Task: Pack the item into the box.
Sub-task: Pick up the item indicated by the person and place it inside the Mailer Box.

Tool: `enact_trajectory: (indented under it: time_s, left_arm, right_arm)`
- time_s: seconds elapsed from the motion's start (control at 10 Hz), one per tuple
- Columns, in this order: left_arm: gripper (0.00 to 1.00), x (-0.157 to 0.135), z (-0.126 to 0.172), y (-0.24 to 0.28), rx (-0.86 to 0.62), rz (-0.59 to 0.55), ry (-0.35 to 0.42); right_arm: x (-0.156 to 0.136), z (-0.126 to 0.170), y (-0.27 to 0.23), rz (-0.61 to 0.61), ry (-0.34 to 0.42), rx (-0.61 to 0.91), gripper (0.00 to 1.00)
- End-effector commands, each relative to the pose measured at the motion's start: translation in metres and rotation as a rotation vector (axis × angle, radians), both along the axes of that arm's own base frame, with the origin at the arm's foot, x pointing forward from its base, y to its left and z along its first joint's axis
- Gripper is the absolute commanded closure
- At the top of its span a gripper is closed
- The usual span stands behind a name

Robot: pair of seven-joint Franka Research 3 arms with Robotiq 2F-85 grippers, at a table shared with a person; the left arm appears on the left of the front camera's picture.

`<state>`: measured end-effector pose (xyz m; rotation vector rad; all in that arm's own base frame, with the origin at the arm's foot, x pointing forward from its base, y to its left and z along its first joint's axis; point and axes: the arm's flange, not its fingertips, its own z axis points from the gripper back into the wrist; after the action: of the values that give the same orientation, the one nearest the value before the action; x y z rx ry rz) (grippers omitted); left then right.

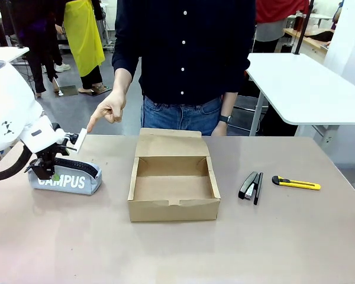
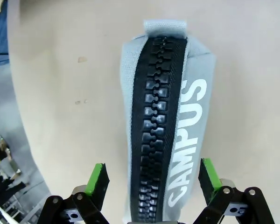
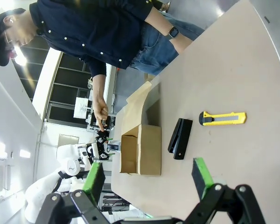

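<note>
Tan tabletop (image 1: 284, 236), left of frame: left gripper (image 2: 154, 177), jaws spread, straddles the pouch (image 1: 71, 182) across its long axis; box (image 1: 173, 208) lies rightward.

Front camera on the robot's side, facing the person (image 1: 183, 53) at 12 o'clock, left wrist camera close above the pouch (image 2: 163, 121), looking down, right wrist camera rolled sideways, farther off, sharing box (image 3: 149, 149) and stapler (image 3: 179, 138) with front.
</note>
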<state>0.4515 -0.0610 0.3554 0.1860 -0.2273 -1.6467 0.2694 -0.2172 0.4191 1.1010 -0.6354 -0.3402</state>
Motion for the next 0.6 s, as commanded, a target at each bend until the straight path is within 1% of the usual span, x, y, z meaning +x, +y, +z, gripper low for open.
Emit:
enact_trajectory:
  time_s: [0.0,0.3,0.4,0.5]
  left_arm:
    - [0.0,0.0155,-0.0017,0.0044,-0.004,-0.018,0.036]
    - [0.0,0.0133,-0.0008,0.0051,-0.004,-0.005,0.027]
    - [0.59,0.0129,-0.0022,0.0052,0.008,-0.01,0.026]
    - [0.58,0.0136,-0.0019,0.0053,0.008,-0.012,0.025]
  right_arm:
    - [0.0026,-0.001,-0.0015,-0.001,-0.041,0.001,0.0]
    - [0.0026,-0.001,-0.0015,-0.001,-0.041,0.001,0.0]
    - [0.0026,-0.001,-0.0015,-0.001,-0.041,0.001,0.0]
    - [0.0026,-0.001,-0.0015,-0.001,-0.041,0.001,0.0]
